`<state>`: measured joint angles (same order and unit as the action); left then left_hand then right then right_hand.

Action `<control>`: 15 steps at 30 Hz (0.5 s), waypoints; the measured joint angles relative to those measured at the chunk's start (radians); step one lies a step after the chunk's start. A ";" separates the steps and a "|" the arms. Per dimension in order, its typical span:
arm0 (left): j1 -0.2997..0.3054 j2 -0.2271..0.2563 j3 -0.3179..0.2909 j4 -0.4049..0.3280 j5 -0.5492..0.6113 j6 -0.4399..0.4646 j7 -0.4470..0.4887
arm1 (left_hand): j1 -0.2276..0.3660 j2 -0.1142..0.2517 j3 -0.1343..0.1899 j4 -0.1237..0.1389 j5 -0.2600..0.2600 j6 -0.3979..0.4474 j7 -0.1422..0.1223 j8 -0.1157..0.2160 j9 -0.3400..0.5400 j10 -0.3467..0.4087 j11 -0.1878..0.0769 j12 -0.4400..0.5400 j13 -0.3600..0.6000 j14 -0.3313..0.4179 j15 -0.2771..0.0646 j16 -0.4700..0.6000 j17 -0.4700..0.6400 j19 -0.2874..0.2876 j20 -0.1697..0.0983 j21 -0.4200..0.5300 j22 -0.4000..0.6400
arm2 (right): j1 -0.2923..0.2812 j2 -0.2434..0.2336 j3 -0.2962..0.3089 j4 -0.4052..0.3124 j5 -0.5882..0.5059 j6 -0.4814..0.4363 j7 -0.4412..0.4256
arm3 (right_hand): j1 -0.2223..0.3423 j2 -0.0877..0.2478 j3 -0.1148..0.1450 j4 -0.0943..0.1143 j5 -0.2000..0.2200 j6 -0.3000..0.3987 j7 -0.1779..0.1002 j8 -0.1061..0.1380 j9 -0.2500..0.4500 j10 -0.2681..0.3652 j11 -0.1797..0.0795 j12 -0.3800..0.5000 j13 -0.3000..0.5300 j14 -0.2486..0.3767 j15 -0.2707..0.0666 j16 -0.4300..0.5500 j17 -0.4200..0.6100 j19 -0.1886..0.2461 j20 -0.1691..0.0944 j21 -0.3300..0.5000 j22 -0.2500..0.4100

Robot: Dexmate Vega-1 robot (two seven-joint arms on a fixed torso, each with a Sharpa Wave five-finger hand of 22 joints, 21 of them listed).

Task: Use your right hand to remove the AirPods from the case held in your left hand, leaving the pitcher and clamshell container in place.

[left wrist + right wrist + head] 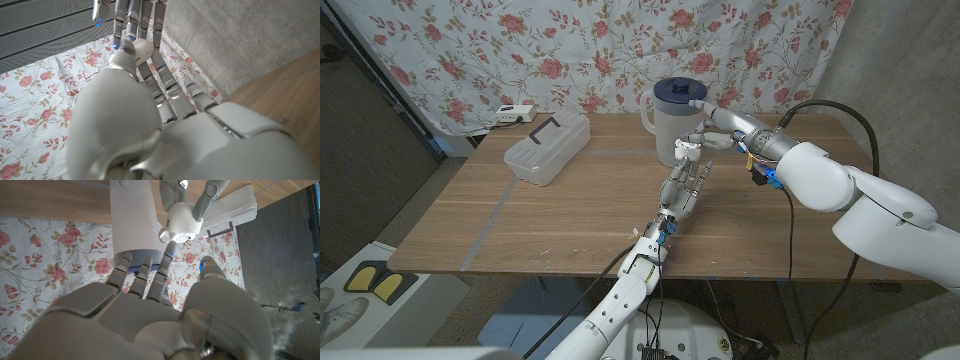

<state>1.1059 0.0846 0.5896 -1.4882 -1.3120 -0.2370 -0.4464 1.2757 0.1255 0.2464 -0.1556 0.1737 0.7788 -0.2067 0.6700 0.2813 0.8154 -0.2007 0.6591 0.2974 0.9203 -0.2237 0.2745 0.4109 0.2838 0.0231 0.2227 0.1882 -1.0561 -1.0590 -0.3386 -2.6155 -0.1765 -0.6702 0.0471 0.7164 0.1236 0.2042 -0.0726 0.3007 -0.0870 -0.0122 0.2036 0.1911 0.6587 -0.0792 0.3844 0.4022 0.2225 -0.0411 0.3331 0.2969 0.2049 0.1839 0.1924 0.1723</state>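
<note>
My left hand (683, 187) points forward, about level, over the middle of the table and grips a small white AirPods case (688, 150) at its fingertips. The case (181, 224) also shows between the left hand's fingers (209, 196) in the right wrist view, and as a white rounded shape (143, 48) in the left wrist view. My right hand (712, 133) reaches in from the right, fingers (167, 262) stretched out with their tips at the case, holding nothing. The AirPods themselves are too small to make out.
A translucent pitcher (672, 122) with a blue lid stands just behind both hands. A clear clamshell container (548, 148) lies at the back left of the table (560, 225). A white device (513, 113) sits by the floral cloth.
</note>
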 measured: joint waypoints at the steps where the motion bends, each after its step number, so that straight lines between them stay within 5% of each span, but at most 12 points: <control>1: 0.001 0.000 0.000 0.000 0.000 -0.001 0.000 | 0.000 0.000 0.000 0.000 0.000 0.000 0.000 0.000 0.000 0.000 0.000 0.000 0.000 0.000 0.000 0.000 0.000 0.000 0.000 0.000 0.000 | -0.001 0.000 0.001 0.000 0.001 -0.001 0.000 | -0.005 0.005 -0.001 0.001 0.000 0.002 0.002 0.000 0.000 0.000 0.000 0.000 0.000 0.002 -0.002 0.000 0.000 0.000 0.000 0.000 0.000; 15: 0.005 0.003 0.003 -0.005 0.001 -0.007 -0.004 | 0.000 0.000 0.000 0.000 -0.001 -0.002 0.002 0.000 0.000 0.000 0.000 -0.004 0.000 0.000 0.000 -0.004 0.000 0.000 0.000 0.000 0.000 | -0.017 -0.008 0.018 -0.004 0.020 -0.002 0.001 | -0.037 0.011 -0.006 0.017 0.000 0.011 0.003 0.000 -0.005 0.001 0.009 -0.011 -0.009 0.009 0.005 0.000 -0.005 0.000 0.000 0.000 0.000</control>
<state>1.1112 0.0873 0.5930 -1.4932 -1.3106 -0.2443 -0.4501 1.2757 0.1255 0.2462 -0.1558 0.1728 0.7771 -0.2050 0.6700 0.2813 0.8153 -0.2007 0.6551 0.2975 0.9203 -0.2237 0.2708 0.4108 0.2839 0.0231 0.2227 0.1882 -1.0730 -1.0665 -0.3209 -2.6191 -0.1564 -0.6722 0.0478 0.6796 0.1341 0.1983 -0.0558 0.3007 -0.0763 -0.0090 0.2035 0.1859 0.6600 -0.0699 0.3735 0.3933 0.2315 -0.0360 0.3331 0.2923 0.2049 0.1839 0.1924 0.1724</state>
